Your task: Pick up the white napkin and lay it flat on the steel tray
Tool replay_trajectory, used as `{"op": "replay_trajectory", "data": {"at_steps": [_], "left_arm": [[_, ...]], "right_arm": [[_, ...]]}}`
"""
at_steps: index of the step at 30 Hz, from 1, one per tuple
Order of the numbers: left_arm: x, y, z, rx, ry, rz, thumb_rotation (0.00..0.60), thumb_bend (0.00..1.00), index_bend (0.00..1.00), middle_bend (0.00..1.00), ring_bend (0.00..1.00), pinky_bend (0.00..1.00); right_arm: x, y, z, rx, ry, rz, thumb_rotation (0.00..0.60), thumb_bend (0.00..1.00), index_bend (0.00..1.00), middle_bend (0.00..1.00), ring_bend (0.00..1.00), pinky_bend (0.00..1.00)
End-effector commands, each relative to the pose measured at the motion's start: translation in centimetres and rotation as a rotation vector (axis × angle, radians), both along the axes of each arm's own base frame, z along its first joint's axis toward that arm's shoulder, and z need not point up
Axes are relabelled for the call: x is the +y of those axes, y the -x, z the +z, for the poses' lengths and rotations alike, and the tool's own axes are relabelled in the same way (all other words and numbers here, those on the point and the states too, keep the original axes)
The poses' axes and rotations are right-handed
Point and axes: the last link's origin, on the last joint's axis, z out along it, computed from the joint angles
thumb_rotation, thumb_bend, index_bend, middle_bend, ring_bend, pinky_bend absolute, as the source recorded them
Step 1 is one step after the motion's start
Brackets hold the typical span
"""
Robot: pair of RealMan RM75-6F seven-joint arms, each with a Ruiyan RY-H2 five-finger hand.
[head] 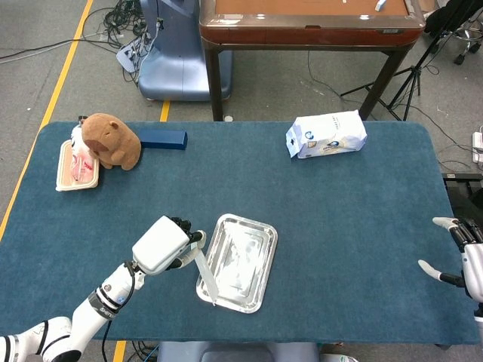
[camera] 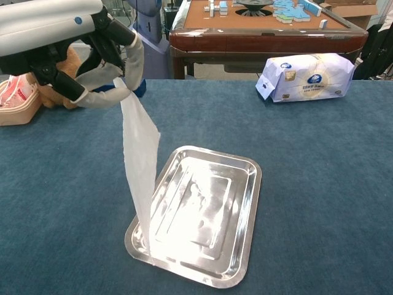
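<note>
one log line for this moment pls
stage: placing | left hand: pinches white paper napkin by its top | napkin: hangs, low end at rectangular steel tray near-left corner | right hand: idle, open
</note>
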Motion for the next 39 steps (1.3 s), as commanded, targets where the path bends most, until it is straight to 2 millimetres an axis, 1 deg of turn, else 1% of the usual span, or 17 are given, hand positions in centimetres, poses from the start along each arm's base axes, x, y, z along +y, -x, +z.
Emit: {"op": "replay_trajectory", "data": {"at_steps": [1, 5, 11, 22, 32, 39], "left_arm": [[-0.1, -0.3, -0.2, -0.001, 0.003, -0.004, 0.6, 0.47, 0.65, 0.88, 0.61, 0.68], [-0.2, -0.2, -0.5, -0.006, 0.011, 0.002, 0.6, 0.47, 0.65, 0.88, 0.61, 0.68], [0.0, 0.9, -0.7, -0.017, 0.026, 0.033, 0.6, 0.47, 0.65, 0.88, 0.61, 0.68], [0.4, 4.1, -1.2, -0.014, 0.042, 0.089, 0.6, 0.47, 0.65, 0.88, 0.61, 0.68], [-0.3, 5.8, -2.6, 0.013, 0.053, 0.086, 0.6, 0.47, 0.65, 0.88, 0.6, 0.68], [-1.0, 6.5, -3.7, 0.049, 0.045, 0.071, 0.6, 0.47, 0.65, 0.88, 0.61, 0.68]], "right_arm": [[0.0, 0.0, 0.0, 0.0, -0.001, -0.001, 0.6, 0.0, 0.26, 0.29, 0.17, 0.36], [0.0, 0.0, 0.0, 0.001, -0.002, -0.001, 0.6, 0.0, 0.26, 0.29, 0.17, 0.36], [0.0, 0.1, 0.0, 0.001, 0.0, -0.002, 0.6, 0.0, 0.26, 0.29, 0.17, 0.36], [0.1, 0.1, 0.2, -0.003, 0.008, -0.011, 0.6, 0.0, 0.26, 0.29, 0.17, 0.36], [0.2, 0.2, 0.5, -0.003, 0.015, -0.011, 0.6, 0.0, 0.26, 0.29, 0.17, 0.36], [0.4, 0.3, 1.0, -0.005, 0.037, -0.017, 0.6, 0.0, 0.26, 0.29, 0.17, 0.36]]}}
